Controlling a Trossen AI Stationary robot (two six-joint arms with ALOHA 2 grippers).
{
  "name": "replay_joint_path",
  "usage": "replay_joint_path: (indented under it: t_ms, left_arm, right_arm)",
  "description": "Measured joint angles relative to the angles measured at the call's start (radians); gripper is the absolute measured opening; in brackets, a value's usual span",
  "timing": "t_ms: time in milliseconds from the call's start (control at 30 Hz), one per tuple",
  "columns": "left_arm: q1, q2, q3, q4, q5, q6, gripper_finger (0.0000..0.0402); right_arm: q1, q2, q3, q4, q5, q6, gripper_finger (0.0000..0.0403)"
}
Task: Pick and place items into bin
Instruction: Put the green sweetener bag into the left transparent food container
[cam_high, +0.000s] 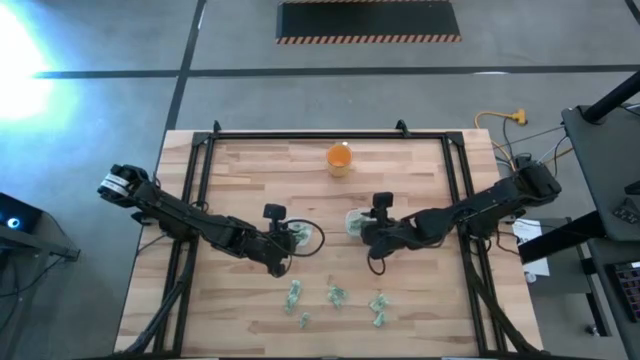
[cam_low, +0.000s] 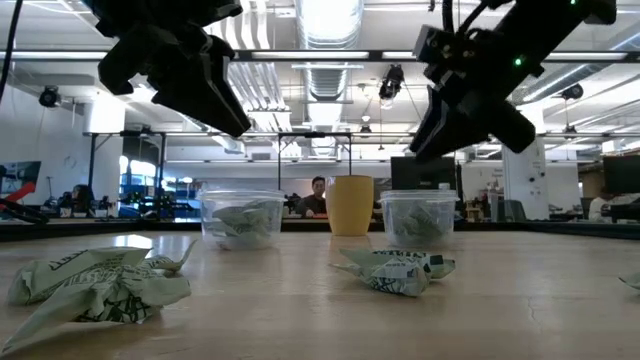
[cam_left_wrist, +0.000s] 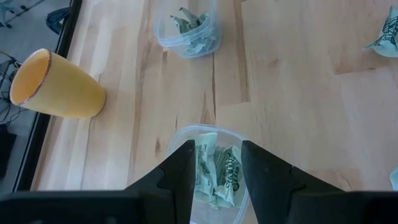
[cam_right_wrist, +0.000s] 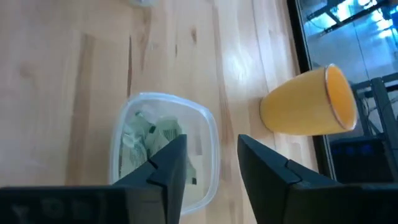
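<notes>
Two clear plastic tubs serve as bins in the middle of the table. Each holds pale green wrinkly items. My left gripper (cam_high: 290, 245) hovers open over the left tub (cam_left_wrist: 211, 180), its fingers apart above the rim (cam_left_wrist: 217, 149). My right gripper (cam_high: 362, 228) hovers open over the right tub (cam_right_wrist: 165, 152), with nothing between its fingers (cam_right_wrist: 211, 142). Several more items (cam_high: 335, 296) lie loose on the wood near the front edge; two show close in the low view (cam_low: 90, 285) (cam_low: 395, 270).
An orange cup (cam_high: 339, 158) stands near the table's far edge, behind both tubs (cam_low: 350, 205). A black frame (cam_high: 200, 150) runs along the table's sides. Bare wood lies between the tubs and the loose items.
</notes>
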Motion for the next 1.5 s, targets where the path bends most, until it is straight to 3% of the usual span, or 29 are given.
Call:
replay_joint_path:
  t_ms: [133, 333, 433, 733, 1000, 1300, 1500]
  left_arm:
    - [-0.002, 0.000, 0.000, 0.003, 0.063, -0.006, 0.0114]
    - [-0.006, 0.000, -0.001, 0.005, 0.325, -0.111, 0.0114]
    - [-0.024, 0.000, -0.009, 0.008, 0.392, -0.157, 0.0114]
    - [-0.109, 0.002, -0.063, 0.146, 0.403, -0.161, 0.0114]
    - [-0.158, 0.105, -0.100, 0.344, 0.430, -0.161, 0.0114]
    - [-0.204, 0.190, -0.096, 0.388, 0.454, -0.331, 0.0114]
    - [-0.242, 0.241, -0.097, 0.505, 0.439, -0.344, 0.0114]
  right_arm:
    - [0.029, -0.028, 0.007, -0.002, -0.006, -0.010, 0.0134]
    - [0.059, -0.066, 0.007, -0.002, -0.154, -0.018, 0.0123]
    - [0.063, -0.071, 0.007, -0.001, -0.183, -0.018, 0.0117]
    - [0.064, -0.071, 0.007, -0.001, -0.189, -0.018, 0.0100]
    - [0.064, -0.071, 0.007, 0.001, -0.190, -0.017, 0.0093]
    - [0.063, -0.071, 0.007, 0.001, -0.203, -0.018, 0.0086]
    - [0.063, -0.071, 0.007, 0.006, -0.207, -0.018, 0.0078]
